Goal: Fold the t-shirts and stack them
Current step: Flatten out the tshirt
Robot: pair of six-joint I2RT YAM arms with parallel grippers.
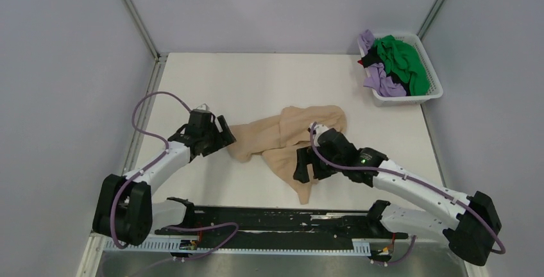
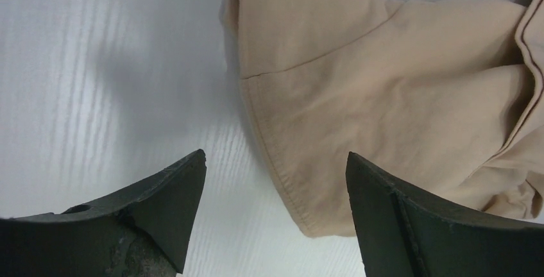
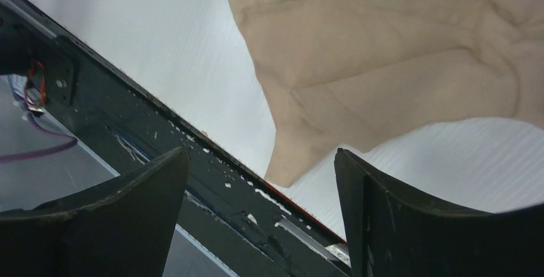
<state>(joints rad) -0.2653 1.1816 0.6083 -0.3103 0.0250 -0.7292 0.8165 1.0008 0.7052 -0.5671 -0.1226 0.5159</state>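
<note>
A tan t-shirt (image 1: pixel 292 136) lies crumpled on the white table (image 1: pixel 256 78) between my two arms. My left gripper (image 1: pixel 221 134) is open and empty at its left end; the left wrist view shows the hemmed corner (image 2: pixel 308 200) between the spread fingers. My right gripper (image 1: pixel 306 168) is open and empty over the shirt's near part; the right wrist view shows a pointed tip of tan cloth (image 3: pixel 285 168) by the table's front edge. Green (image 1: pixel 403 59), lilac (image 1: pixel 383 83) and black shirts lie heaped in a white basket (image 1: pixel 431 92) at the back right.
A black rail (image 1: pixel 269 219) with the arm bases runs along the table's near edge; it shows in the right wrist view (image 3: pixel 212 181) below the gripper. Grey walls close in the table on the left, back and right.
</note>
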